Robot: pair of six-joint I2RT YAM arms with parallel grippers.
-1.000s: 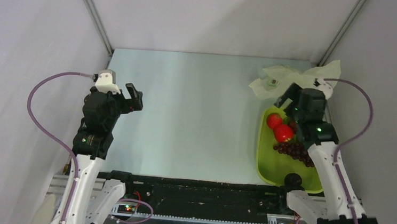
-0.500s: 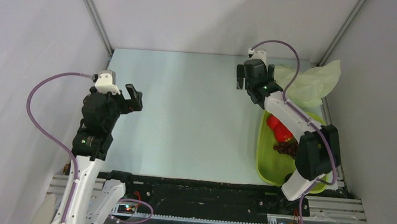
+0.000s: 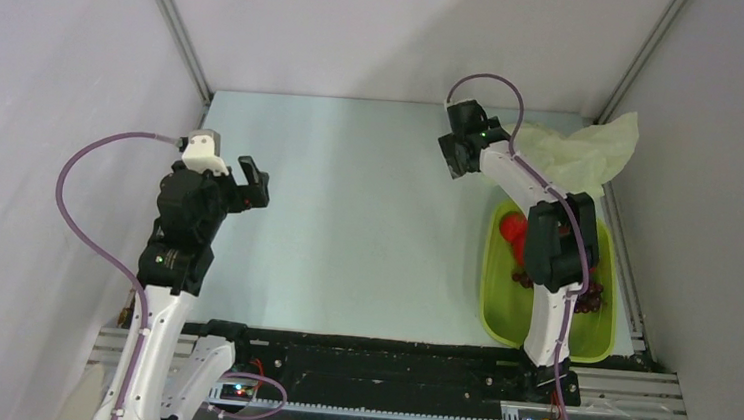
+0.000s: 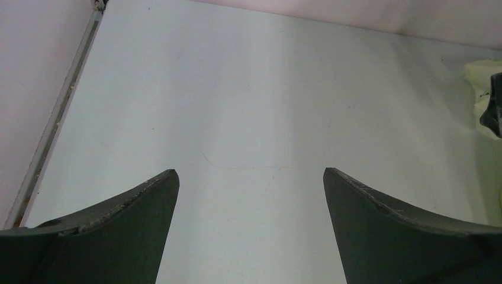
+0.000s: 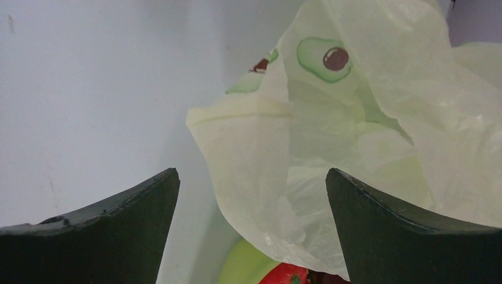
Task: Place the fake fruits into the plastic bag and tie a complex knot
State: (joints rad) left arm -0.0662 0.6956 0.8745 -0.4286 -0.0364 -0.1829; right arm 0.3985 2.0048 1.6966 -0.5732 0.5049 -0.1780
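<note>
As seen from above, my two arms rise from the near edge of the table (image 3: pixel 366 230).

Near right: a lime-green tray (image 3: pixel 496 315) lies along the right side of the table, partly covered by my right arm. In it I see two red fruits (image 3: pixel 513 226) at the far end and dark grapes (image 3: pixel 594 300) nearer, half hidden by the arm. I cannot make out any other fruits.

Left, mid-table: the left gripper (image 3: pixel 240 185) hangs over bare table, jaws spread wide with nothing between them. Its wrist camera shows only the pale surface between the two dark fingers (image 4: pixel 136 201).

Further out: the right gripper (image 3: pixel 460 155) hovers past the tray's far end, just left of the bag, jaws likewise fully apart and holding nothing.

Far right corner: the plastic bag (image 3: pixel 578 156) lies crumpled against the side wall, just beyond the tray. From the right wrist camera its pale film, printed with a green-and-brown avocado, fills the view ahead of the fingers. Its lower edge overhangs a red fruit. The fruits I can see are in the tray, outside the bag.
</note>
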